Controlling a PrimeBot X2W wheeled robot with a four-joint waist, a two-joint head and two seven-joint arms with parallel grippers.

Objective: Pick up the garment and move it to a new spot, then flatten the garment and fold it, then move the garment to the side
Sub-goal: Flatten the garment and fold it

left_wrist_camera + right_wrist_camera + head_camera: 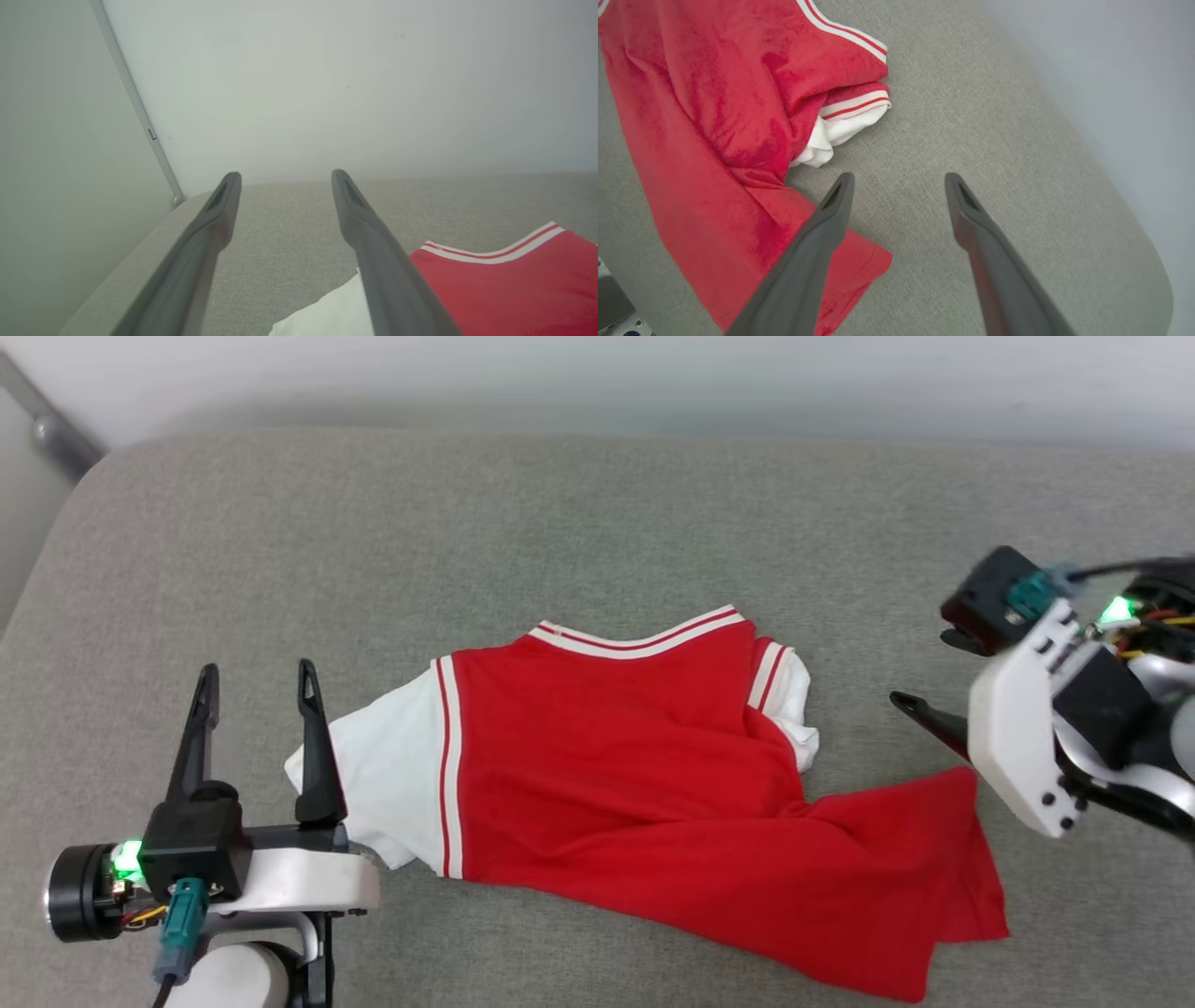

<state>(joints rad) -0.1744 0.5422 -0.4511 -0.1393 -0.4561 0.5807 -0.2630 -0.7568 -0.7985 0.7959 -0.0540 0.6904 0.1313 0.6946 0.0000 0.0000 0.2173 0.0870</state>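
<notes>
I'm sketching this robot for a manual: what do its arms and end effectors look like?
The left end effector and right end effector each have two long dark tapering fingers, a black block, white shell, green light and teal connector.

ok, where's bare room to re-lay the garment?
Free: wide band of grey surface between the garment and the wall; smaller patch right of the bunched sleeve, ahead of the right gripper. Crowded: near edge, garment sprawling from the left gripper across to the right one.
</notes>
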